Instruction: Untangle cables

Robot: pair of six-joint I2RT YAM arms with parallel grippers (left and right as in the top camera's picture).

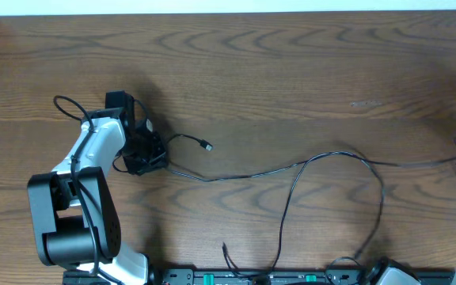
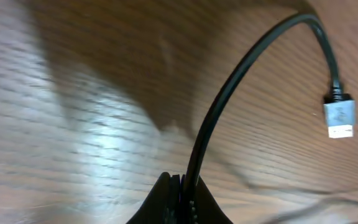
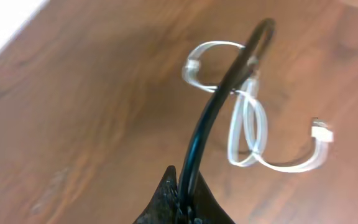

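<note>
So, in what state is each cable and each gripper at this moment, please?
left gripper: shut on the black cable near its plug
right gripper: shut on the black cable
black cable: held by both grippers, curved across the table
white cable: looped, crossing the black cable, not gripped

Clamped shut in the jaws: a black cable (image 3: 213, 118), arcing up and bending over at the top. Behind it, a white cable (image 3: 253, 134) curled in loops above the wooden bench (image 3: 92, 124), both plugs showing. Hooked on or merely crossing: unclear.
</note>
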